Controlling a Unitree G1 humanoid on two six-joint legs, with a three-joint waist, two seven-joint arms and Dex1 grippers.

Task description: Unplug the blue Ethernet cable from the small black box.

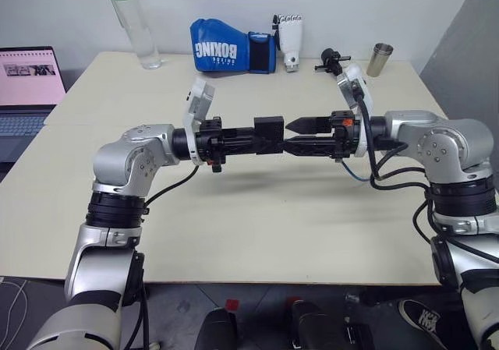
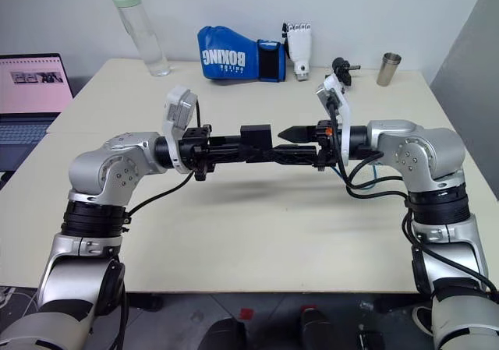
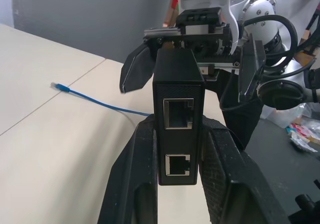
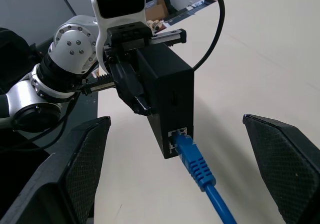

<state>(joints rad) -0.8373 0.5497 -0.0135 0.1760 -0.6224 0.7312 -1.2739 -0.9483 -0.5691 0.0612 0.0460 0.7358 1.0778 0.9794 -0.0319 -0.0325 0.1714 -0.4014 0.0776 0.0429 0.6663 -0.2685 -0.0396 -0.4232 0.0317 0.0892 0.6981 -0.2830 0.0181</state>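
left claw [image 1: 261, 141] clamps small black box [image 3: 177, 109], blue ethernet cable [image 4: 197, 166] seemingly plugged — right claw [image 4: 175, 184] agape

Noted: small black box [image 4: 167, 92], matte, rectangular, clamped between the fingers of the left gripper [image 3: 179, 134] and held clear above the table [image 3: 50, 149]. Two empty ports on the edge facing that wrist. Blue Ethernet cable [image 4: 197, 166] seated by its plug in a port on the opposite edge. Cord thin, bright blue, trailing down to the tabletop, with the free plug lying flat there.
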